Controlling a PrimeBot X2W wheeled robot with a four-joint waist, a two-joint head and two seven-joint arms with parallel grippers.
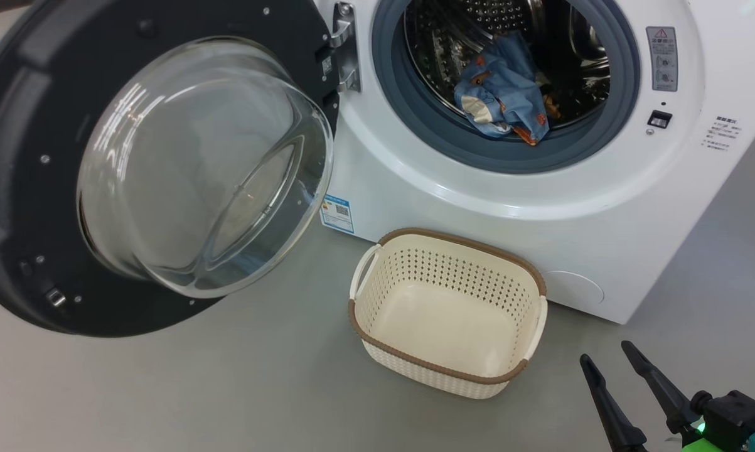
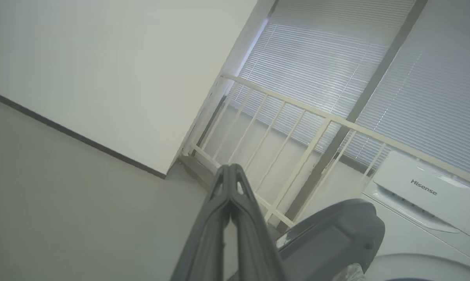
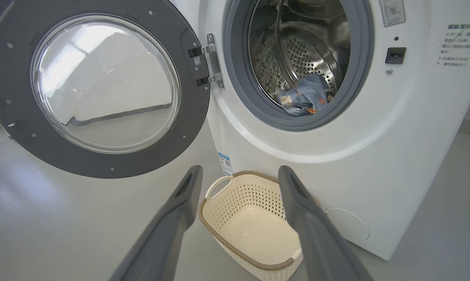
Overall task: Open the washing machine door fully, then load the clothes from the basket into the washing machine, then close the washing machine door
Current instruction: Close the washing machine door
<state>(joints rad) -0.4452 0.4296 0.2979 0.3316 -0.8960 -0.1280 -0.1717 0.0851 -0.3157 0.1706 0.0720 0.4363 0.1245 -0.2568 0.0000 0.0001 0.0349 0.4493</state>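
The washing machine [image 1: 540, 207] stands with its round black door [image 1: 13, 188] swung wide to the left, glass bowl bulging out. Light blue printed clothes [image 1: 501, 94] lie at the drum's front lip, also clear in the right wrist view [image 3: 303, 99]. The cream basket [image 1: 447, 251] sits on the floor before the machine, with nothing inside it [image 3: 219, 222]. My right gripper [image 1: 606, 356] hovers open, low and right of the basket, with nothing between its fingers [image 3: 238, 171]. My left gripper [image 2: 229, 168] is shut on nothing, pointing past the door's edge [image 2: 336, 230] toward a railing.
Grey floor [image 1: 226, 389] spreads left of and in front of the basket. The open door overhangs the floor on the left. A cream railing [image 2: 289, 156], a white wall and window blinds stand behind the machine in the left wrist view.
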